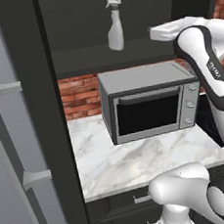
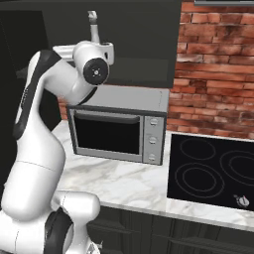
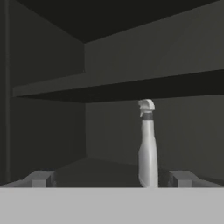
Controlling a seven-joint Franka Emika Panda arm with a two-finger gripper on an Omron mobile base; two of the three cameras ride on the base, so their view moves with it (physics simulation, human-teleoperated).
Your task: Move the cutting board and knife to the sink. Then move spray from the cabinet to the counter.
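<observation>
The spray [image 1: 114, 27] is a pale bottle with a trigger nozzle, standing upright on the lower shelf of the dark open cabinet [image 1: 78, 56]. My gripper [image 1: 153, 31] hovers at shelf height, to the right of the bottle and apart from it. In the hand view the gripper [image 3: 111, 179] is open, and the spray [image 3: 147, 153] stands ahead between the fingertips, closer to the right one. The spray's nozzle [image 2: 93, 24] peeks above my wrist in the right base view. Below lies the white marble counter [image 1: 115, 163]. The cutting board, knife and sink are out of view.
A steel microwave [image 1: 150, 104] sits on the counter under the cabinet, close beneath my arm. A black glass cooktop [image 2: 213, 171] lies to its right, against a brick wall [image 2: 213, 74]. A tall dark panel [image 1: 34, 123] bounds the counter on the left, and dark drawers [image 1: 119, 201] run below.
</observation>
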